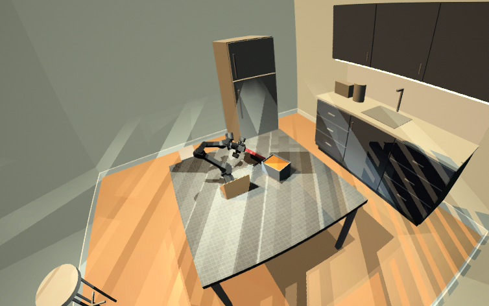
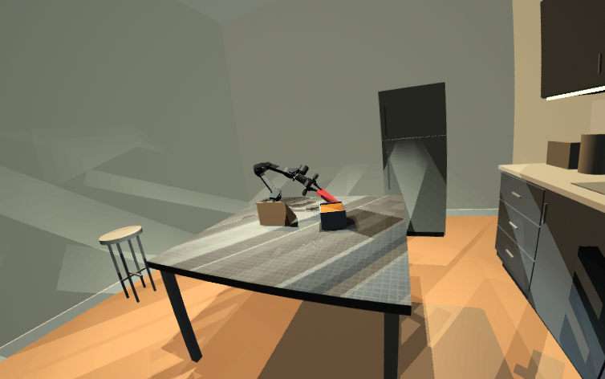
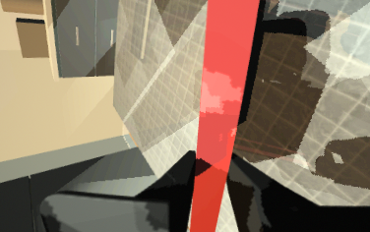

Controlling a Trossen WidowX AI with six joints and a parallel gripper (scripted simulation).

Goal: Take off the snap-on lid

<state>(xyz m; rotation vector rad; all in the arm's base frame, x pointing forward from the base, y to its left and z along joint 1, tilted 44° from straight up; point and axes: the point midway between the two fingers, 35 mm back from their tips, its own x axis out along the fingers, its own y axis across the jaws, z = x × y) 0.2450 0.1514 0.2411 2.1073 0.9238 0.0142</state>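
The storage box (image 1: 283, 174) (image 2: 333, 220) stands open and upright on the table (image 1: 288, 220) (image 2: 267, 250), with an orange surface showing inside its rim. The red lid (image 1: 254, 153) (image 2: 327, 195) (image 3: 227, 44) is off the box, tilted and raised at its gripper end. My gripper (image 1: 245, 148) (image 2: 318, 189) (image 3: 210, 158) is shut on the lid, which shows as a narrow red strip between the fingers in the wrist view. The lid's far end is close behind the box's rim; whether they touch is unclear. The box is not visible in the wrist view.
A brown wedge-shaped block (image 1: 237, 187) (image 2: 271, 213) stands on the table, in front of the arm's base and left of the box. A tall fridge (image 1: 256, 100) (image 2: 415, 178) stands behind the table. Kitchen cabinets are to the right.
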